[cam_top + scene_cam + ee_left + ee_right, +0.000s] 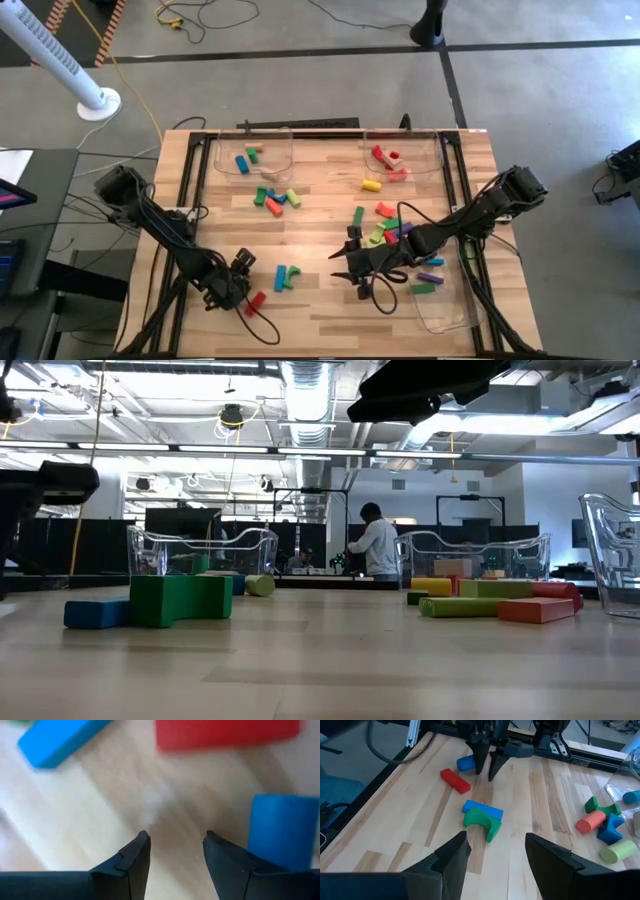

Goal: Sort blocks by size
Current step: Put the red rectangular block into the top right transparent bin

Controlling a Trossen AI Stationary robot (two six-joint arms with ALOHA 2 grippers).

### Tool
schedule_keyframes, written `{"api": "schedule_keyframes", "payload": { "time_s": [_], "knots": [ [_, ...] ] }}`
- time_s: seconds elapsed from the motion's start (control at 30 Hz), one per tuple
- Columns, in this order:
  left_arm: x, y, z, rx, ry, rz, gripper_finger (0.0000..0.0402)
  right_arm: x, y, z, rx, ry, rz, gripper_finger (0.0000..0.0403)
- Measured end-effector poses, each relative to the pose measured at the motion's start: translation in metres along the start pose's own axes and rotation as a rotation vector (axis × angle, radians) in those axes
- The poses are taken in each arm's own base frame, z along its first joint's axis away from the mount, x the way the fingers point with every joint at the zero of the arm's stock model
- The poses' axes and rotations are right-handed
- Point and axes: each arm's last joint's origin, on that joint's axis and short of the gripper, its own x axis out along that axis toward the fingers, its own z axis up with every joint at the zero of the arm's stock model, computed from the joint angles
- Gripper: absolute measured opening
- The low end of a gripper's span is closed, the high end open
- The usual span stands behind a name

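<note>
Just ahead of our left gripper (175,851), fingers parted and empty, a blue block (282,830) is half hidden and a red block (225,732) cut off. Our right gripper (495,851) gapes empty, facing a green arch (482,821).

overhead looks straight down; low camera skims the table (320,660); wrist cameras hover close.

Open lab hall, exposed ceiling ducts (305,400), monitors, concrete floor (330,90)
</note>
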Motion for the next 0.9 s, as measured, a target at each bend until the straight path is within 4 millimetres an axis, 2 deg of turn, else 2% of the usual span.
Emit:
{"api": "schedule_keyframes", "payload": {
  "time_s": [0.13,0.3,0.43,0.6,0.9],
  "knots": [
    [-0.008,0.002,0.008,-0.022,-0.001,0.01,0.0173,0.0,0.0,0.0,0.002,0.0,0.0,0.0225],
    [-0.019,-0.001,0.026,-0.025,-0.109,-0.013,0.0173,0.0,0.0,0.0,0.002,0.0,0.0,0.0225],
    [-0.019,0.001,0.033,-0.164,-0.168,-0.043,0.0173,0.0,0.0,0.0,0.007,0.0,0.001,0.0225],
    [-0.018,0.005,0.033,-0.327,-0.149,-0.11,0.0173,-0.001,0.003,0.0,0.002,-0.002,0.013,0.0225],
    [-0.02,0.003,0.041,-0.586,-0.22,-0.149,0.0173,-0.006,0.017,0.0,-0.025,-0.006,0.052,0.0225]
  ]
}}
